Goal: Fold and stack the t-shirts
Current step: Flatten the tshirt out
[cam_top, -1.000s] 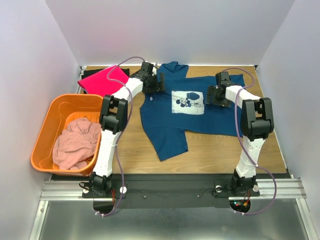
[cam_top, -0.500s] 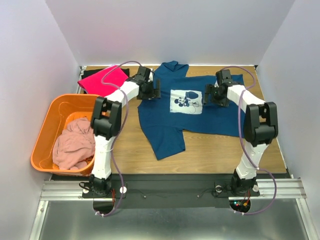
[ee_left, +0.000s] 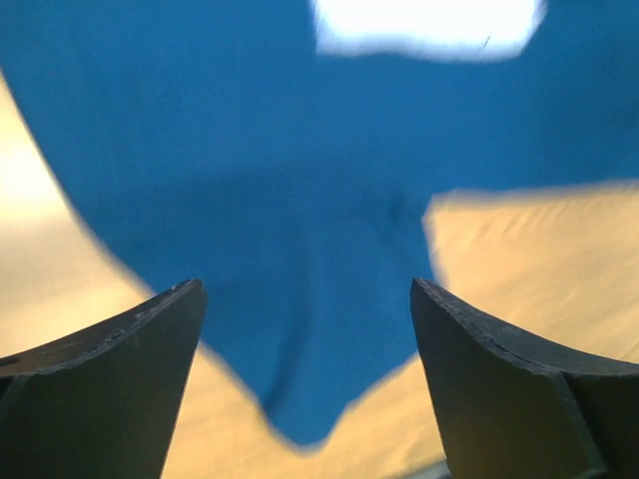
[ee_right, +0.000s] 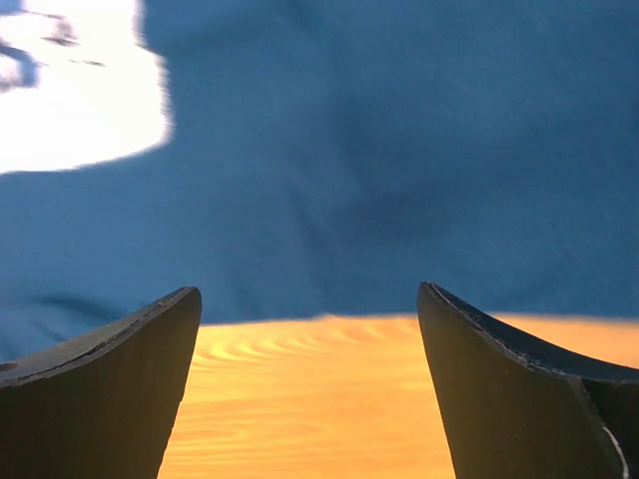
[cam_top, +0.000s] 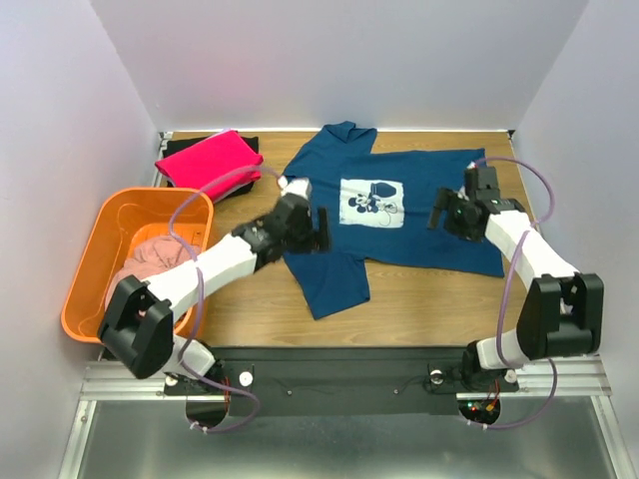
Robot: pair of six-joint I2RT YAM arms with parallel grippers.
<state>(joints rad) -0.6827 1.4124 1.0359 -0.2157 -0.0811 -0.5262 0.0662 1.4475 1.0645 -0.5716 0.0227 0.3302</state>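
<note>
At the far left an orange plastic basket (cam_top: 88, 261) holds a crumpled pale dusty-pink t-shirt (cam_top: 150, 267), and behind it a folded bright pink t-shirt (cam_top: 205, 160) lies on what looks like a black t-shirt (cam_top: 252, 143). Next along, the left end effector (cam_top: 319, 232) hangs over the navy blue t-shirt (cam_top: 419, 232), just above where its near sleeve branches off; its fingers stand apart with nothing between them. The navy shirt lies spread print-up across the middle of the tabletop (cam_top: 429, 294). Over its right part, by the near edge of the cloth, the right end effector (cam_top: 439, 212) hovers with fingers likewise apart and empty. I'd judge the shirt light and limp: it will sag and wrinkle wherever it is unsupported, so pinching right at an edge, both arms together, seems the best hold
</note>
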